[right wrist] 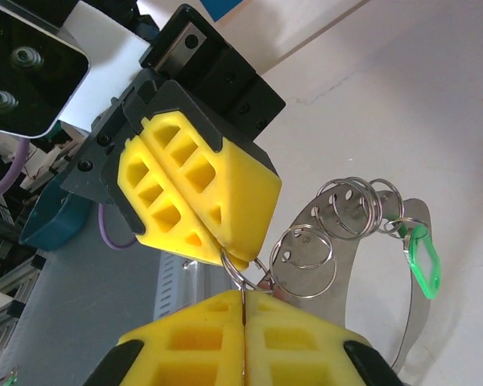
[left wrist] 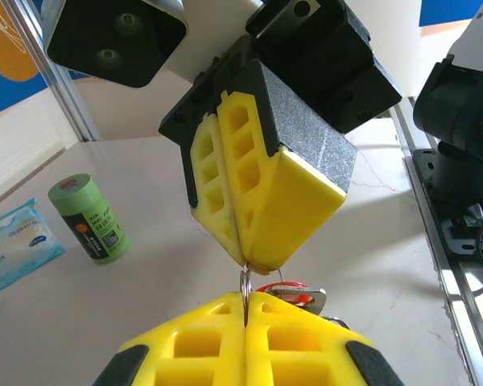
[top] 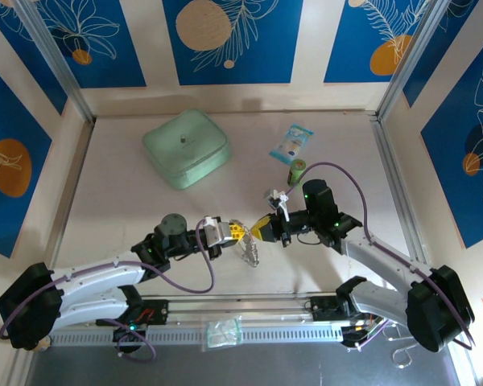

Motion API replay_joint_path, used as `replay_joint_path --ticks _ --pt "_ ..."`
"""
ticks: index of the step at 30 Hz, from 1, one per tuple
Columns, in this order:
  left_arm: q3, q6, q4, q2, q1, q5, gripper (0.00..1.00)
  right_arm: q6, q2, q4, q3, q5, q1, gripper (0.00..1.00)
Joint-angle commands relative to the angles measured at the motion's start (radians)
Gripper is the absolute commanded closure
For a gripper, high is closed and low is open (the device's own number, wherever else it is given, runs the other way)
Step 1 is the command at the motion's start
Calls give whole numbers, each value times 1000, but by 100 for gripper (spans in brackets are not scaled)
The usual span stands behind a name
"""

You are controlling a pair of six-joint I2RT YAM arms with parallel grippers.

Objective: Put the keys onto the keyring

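Note:
Both grippers meet tip to tip at mid-table: left gripper (top: 240,232), right gripper (top: 258,231). In the left wrist view my left gripper (left wrist: 245,299) is shut on a small split ring (left wrist: 245,281), and the right gripper (left wrist: 243,261) pinches the same ring from above. The red key (left wrist: 294,294) lies just behind that ring. In the right wrist view the right gripper (right wrist: 243,291) and left gripper (right wrist: 229,256) clamp this ring (right wrist: 240,272). The keyring (right wrist: 419,322), a curved pale band carrying several split rings, hangs beside them with the green key (right wrist: 424,264) on it; from above it dangles below the fingertips (top: 249,254).
A mint-green square pouch (top: 186,148) sits at the back left. A small green cylinder (top: 296,170) (left wrist: 88,219) stands behind the right gripper, with a blue wipes packet (top: 291,143) (left wrist: 16,241) beyond it. A small clear bag (top: 223,331) lies on the front rail.

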Motion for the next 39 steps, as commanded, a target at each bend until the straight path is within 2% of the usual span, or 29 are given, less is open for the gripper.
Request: replay_joint_path --ticks 1,15,39 --pt "-4 -10 59 -17 -7 28 100 4 2 5 -9 -21 -6 95" --pt "-5 -3 59 -20 -8 32 100 4 18 -38 2 24 -12 98" --pt "-2 4 66 -16 -7 45 100 -3 75 -44 28 10 -10 98"
